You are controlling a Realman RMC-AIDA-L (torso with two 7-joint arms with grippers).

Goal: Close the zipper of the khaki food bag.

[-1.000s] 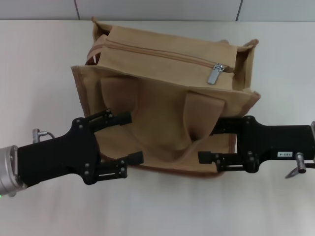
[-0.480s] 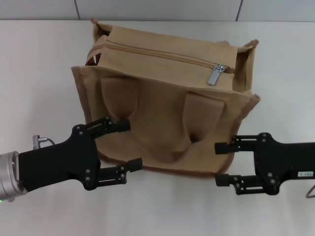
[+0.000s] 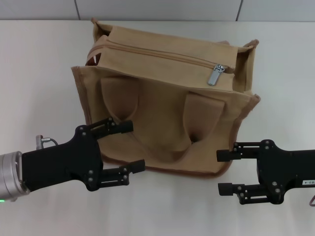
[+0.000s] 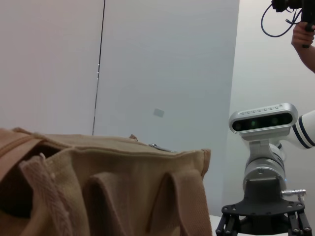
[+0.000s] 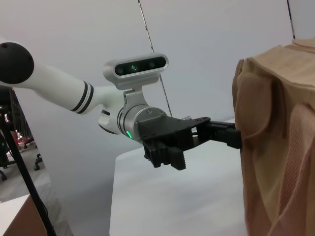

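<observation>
Khaki food bag (image 3: 162,105) upright, zipper (image 3: 167,55) nearly shut — left gripper (image 3: 127,146) and right gripper (image 3: 225,171) fingers spread (both empty).

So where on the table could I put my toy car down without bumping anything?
Bare table lies left of the khaki food bag, and also right of it. A small patch sits between the left gripper and right gripper, near the front edge. It's crowded along the bag's front, where both open grippers sit.
</observation>
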